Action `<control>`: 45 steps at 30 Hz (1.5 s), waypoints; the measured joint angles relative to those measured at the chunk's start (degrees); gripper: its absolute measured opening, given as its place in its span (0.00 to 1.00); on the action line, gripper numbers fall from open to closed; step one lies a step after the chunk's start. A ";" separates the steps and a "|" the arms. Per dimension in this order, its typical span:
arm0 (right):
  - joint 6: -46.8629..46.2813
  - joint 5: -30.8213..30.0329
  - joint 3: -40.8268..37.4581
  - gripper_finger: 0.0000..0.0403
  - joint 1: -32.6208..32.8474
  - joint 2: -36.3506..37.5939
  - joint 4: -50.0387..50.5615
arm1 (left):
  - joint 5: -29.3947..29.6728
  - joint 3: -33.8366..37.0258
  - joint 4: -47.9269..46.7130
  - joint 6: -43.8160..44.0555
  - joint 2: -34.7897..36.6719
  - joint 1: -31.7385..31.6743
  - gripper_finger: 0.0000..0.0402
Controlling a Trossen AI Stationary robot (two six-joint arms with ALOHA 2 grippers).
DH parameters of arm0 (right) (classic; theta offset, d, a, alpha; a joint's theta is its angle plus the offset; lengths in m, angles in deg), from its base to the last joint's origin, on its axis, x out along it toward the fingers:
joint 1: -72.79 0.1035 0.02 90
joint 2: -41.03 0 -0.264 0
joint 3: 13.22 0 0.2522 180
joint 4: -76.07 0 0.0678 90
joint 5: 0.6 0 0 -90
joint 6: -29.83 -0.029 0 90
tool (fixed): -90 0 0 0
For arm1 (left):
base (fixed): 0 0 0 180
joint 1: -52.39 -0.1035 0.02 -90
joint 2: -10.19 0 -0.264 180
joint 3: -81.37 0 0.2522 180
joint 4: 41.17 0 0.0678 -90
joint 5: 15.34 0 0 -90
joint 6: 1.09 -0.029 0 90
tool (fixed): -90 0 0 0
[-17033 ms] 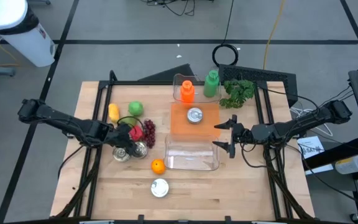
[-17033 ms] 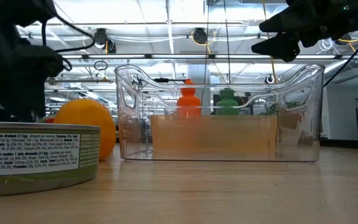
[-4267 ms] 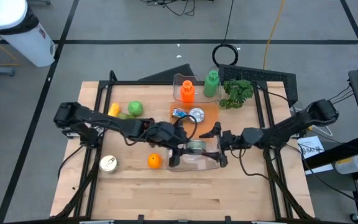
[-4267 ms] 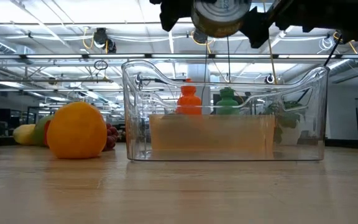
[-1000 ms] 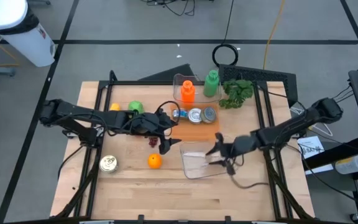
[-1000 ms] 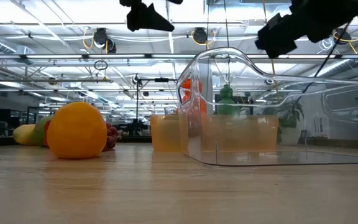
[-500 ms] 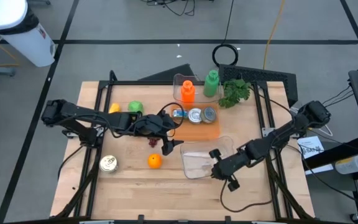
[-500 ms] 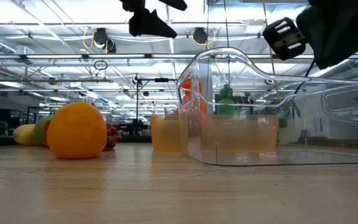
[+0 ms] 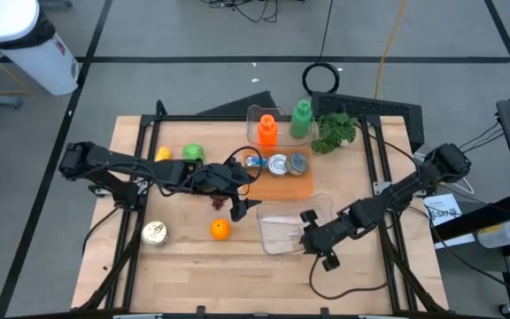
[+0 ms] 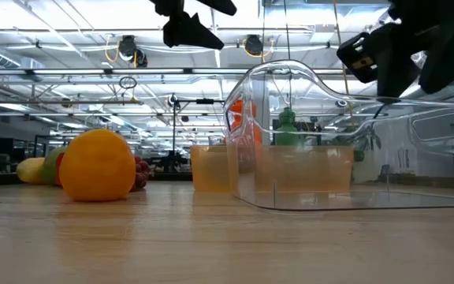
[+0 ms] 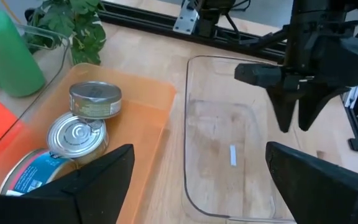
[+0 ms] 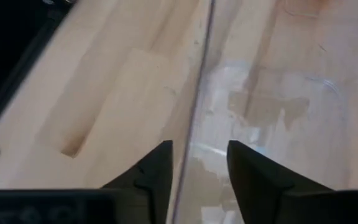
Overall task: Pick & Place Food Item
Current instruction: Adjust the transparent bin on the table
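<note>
Jaws apart, three cans (image 9: pixel 277 163) in orange tray (image 9: pixel 301 185)

Table layout, clock directions from table centre, high view.
Three cans (image 9: pixel 277 163) on a tray (image 9: pixel 301 185) just off centre at 12; two bottles (image 9: pixel 284 121) and a plant (image 9: pixel 337 129) behind it at 1. Bin (image 9: pixel 289 232) at 5. Orange (image 9: pixel 220 229) at 7, lone can (image 9: pixel 154 233) at 8, grapes (image 9: pixel 217 202) at 9, fruit (image 9: pixel 181 153) at 10.

Wooden table (image 9: pixel 184 266) carries clear bin (image 9: pixel 283 227), orange (image 9: pixel 220 229), can (image 9: pixel 154 233).
</note>
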 joint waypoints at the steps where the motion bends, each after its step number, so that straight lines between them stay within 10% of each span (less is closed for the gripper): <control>1: -0.02 -0.23 0.00 0.36 0.00 -0.38 0.42 | 0.01 0.00 0.02 0.00 0.00 0.00 0.94; 9: 0.51 0.17 -0.04 0.34 0.00 -4.61 1.99 | 0.00 0.00 0.01 -0.08 0.00 0.00 0.94; 18: 3.63 -3.72 -0.04 0.03 -1.18 -4.26 -1.89 | 0.02 0.00 0.05 -0.35 0.00 0.00 0.90; 27: 1.11 -7.35 -0.04 0.01 -3.89 -4.26 -7.48 | 0.04 0.00 0.05 -0.35 0.00 0.00 0.90; 45: 1.53 -7.62 -0.04 0.35 -4.97 -4.14 -11.82 | 0.07 0.00 -0.47 -0.17 0.00 0.00 0.90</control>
